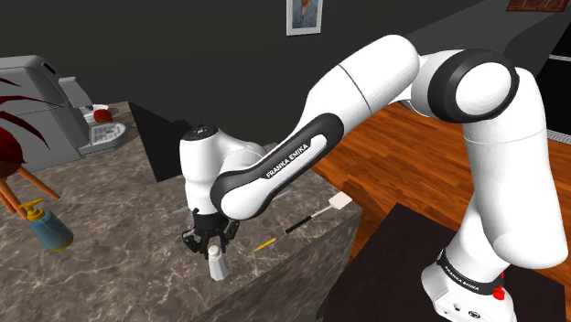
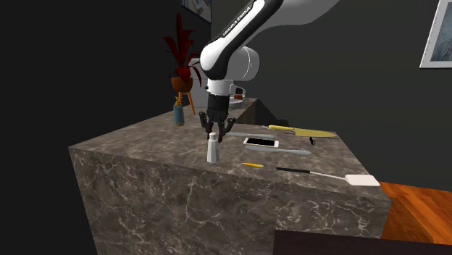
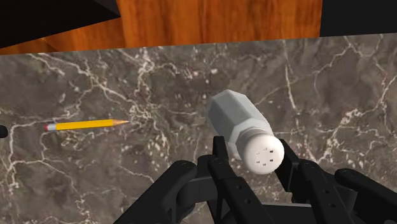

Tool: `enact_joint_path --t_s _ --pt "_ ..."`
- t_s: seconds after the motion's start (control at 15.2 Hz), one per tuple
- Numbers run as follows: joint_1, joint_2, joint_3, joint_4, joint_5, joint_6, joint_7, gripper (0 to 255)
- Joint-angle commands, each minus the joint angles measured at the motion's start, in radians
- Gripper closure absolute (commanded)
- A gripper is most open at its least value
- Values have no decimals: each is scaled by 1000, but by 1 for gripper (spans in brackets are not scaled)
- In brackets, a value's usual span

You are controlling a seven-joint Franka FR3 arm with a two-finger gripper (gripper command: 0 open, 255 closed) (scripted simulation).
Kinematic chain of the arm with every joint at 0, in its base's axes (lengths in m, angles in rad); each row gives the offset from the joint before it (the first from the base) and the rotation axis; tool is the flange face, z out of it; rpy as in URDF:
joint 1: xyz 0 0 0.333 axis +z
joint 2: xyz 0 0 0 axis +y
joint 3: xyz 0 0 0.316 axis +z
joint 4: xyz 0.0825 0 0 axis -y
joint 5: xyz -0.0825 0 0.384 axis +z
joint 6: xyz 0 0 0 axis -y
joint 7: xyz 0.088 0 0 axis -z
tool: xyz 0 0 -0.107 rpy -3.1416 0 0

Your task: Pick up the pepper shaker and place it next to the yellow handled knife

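The pepper shaker [image 1: 218,265] is a plain white faceted bottle with a holed cap, standing upright on the marble counter [image 1: 110,201] near its front edge. My black gripper [image 1: 212,245] comes down on it from above, open around its upper part. In the wrist view the fingers [image 3: 219,151] stand open on both sides of the shaker's top, at the gripper [image 3: 256,154]. In the second exterior view the shaker [image 2: 213,150] stands under the gripper [image 2: 214,132], and the yellow handled knife [image 2: 290,130] lies further back on the counter.
A yellow pencil [image 3: 86,125] lies on the counter beside the shaker. A black-handled spatula [image 2: 326,175] reaches toward the counter's corner. A white phone [image 2: 261,142] and a grey knife [image 2: 284,151] lie between shaker and yellow knife. A blue spray bottle [image 1: 46,227] and a potted plant [image 2: 181,58] stand further along.
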Motion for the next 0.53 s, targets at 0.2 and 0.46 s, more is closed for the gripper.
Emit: enact_joint_path --t_s 0.2,0.46 --pt "0 0 0 -1 0 0 0 255" --pt "-5 -21 8 10 12 -31 -5 255"
